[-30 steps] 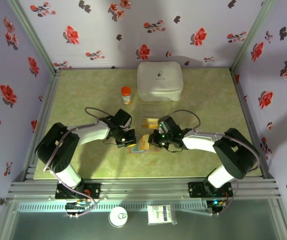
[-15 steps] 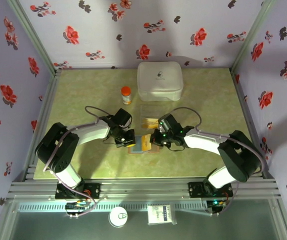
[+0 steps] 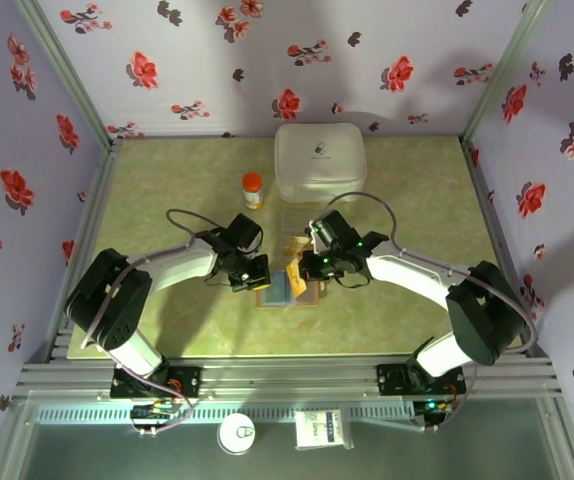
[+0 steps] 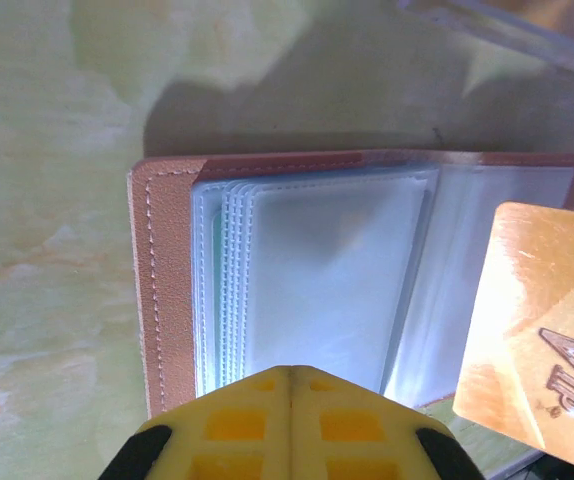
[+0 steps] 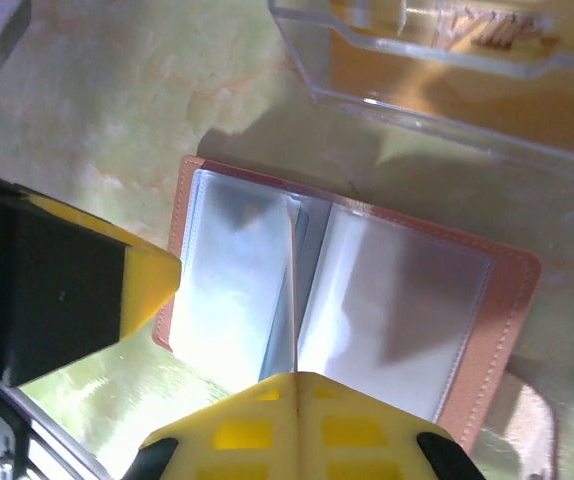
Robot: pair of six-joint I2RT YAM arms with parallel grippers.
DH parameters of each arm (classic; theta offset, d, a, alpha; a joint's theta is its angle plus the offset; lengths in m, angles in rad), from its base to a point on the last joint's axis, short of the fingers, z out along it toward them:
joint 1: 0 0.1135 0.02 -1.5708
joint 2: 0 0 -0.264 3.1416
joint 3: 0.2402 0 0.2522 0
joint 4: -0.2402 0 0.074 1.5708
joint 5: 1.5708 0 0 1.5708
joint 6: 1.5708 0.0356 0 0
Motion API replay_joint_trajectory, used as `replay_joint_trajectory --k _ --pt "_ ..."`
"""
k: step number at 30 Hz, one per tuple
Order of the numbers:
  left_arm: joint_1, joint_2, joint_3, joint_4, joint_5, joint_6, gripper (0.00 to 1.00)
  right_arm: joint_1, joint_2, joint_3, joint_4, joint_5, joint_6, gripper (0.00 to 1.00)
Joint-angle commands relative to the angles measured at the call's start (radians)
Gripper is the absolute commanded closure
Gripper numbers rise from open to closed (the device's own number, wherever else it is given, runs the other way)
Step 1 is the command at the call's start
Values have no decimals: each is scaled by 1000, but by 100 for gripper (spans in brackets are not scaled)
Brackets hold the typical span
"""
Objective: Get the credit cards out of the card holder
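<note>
The card holder [image 3: 276, 295] lies open on the table between both arms, brown-bordered with clear blue-grey sleeves [image 4: 327, 270] [image 5: 407, 310]. My left gripper [image 3: 256, 277] [image 4: 289, 371] is shut, its tips resting on the near edge of the holder's left-hand sleeves. My right gripper [image 3: 305, 270] [image 5: 295, 376] is shut on an orange-yellow credit card [image 4: 537, 340], seen edge-on [image 5: 294, 290] standing up over the holder's fold. The left gripper's yellow fingers [image 5: 137, 285] sit at the holder's left edge.
A clear tray [image 3: 301, 230] [image 5: 447, 80] holding a gold card lies just behind the holder. A large white case [image 3: 319, 160] stands at the back and an orange-capped bottle [image 3: 253, 190] to its left.
My right gripper has drawn back and up from the holder with the orange-yellow card in it. The left gripper has stayed on the holder's edge.
</note>
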Motion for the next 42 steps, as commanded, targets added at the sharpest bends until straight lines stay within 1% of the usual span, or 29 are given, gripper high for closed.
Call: replay_joint_trajectory --k 1,4,7,10,15,20,23,30,42 --pt "18 -41 7 -20 -25 16 100 -3 -1 70 -146 68 -220 100" --pt "28 -56 4 -19 -31 17 100 -4 18 127 -217 113 -349 100" --pt "40 -66 0 -19 -34 19 100 -5 70 212 -308 168 -467 100" --pt "53 -76 -7 -10 -34 20 100 -7 131 293 -371 176 -583 100" --pt "71 -89 -12 -3 -34 17 100 -7 201 404 -452 147 -842 100" --pt "91 -92 -12 -4 -33 23 100 -10 262 515 -549 177 -1030 100" --pt "101 -85 -7 -4 -31 28 100 -20 303 585 -594 194 -1095 100" --pt "115 -65 13 -8 -24 46 100 -45 401 743 -673 144 -1193 100" --pt "136 -42 41 -6 -17 55 100 -94 533 919 -732 91 -1271 100"
